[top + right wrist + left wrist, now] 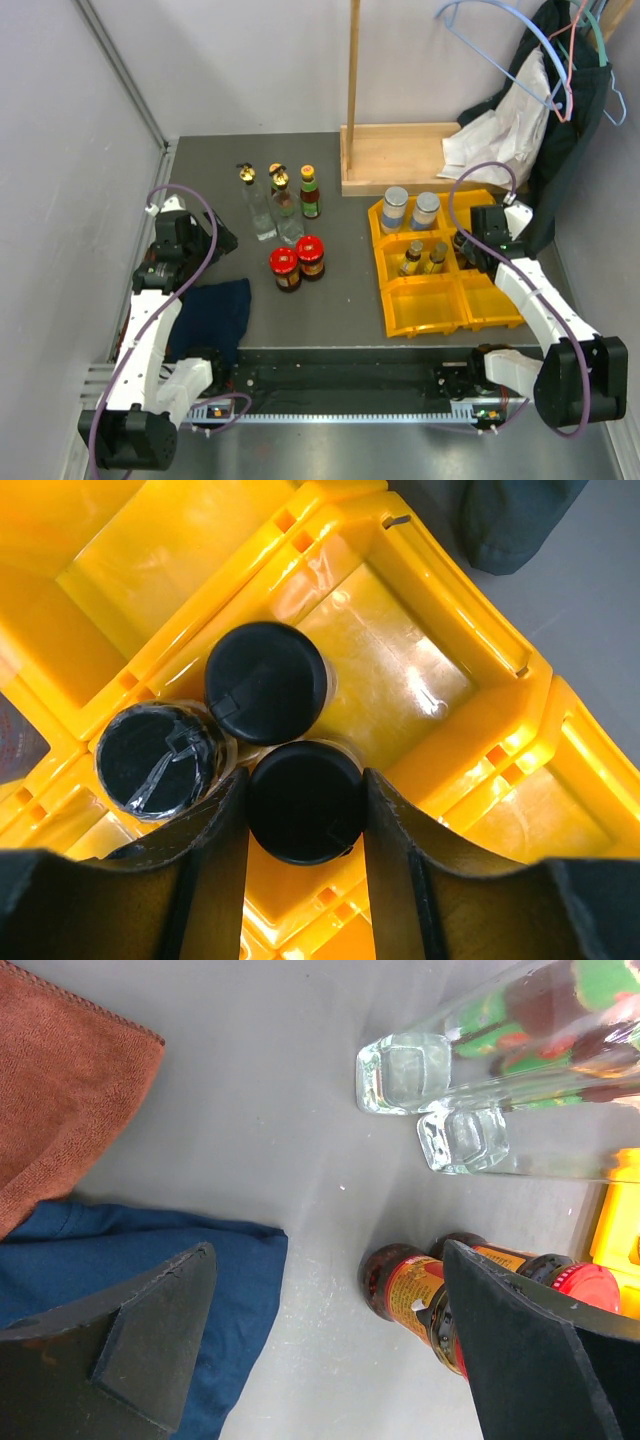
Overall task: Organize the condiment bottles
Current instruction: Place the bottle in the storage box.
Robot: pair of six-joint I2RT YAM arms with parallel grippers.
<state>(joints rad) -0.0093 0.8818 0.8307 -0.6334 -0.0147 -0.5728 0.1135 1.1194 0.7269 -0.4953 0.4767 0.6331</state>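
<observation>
Gripping a black-capped bottle (305, 810) in the yellow bin (480, 695), right claw (305, 780); left claw (328, 1252) released

Glossy yellow plastic bin (470, 600), clear glass bottles (404, 1072), soft blue cloth (120, 1250).

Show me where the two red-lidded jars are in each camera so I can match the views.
Top external: red-lidded jars mid-table, nearer the arms than the clear bottles, left of the yellow bin.
Left wrist: lower right, below the clear bottles' bases.
Right wrist: not in it; only black-capped bottles in the bin.
Shared landmark: the yellow bin, at the left wrist's right edge, filling the right wrist view.
</observation>
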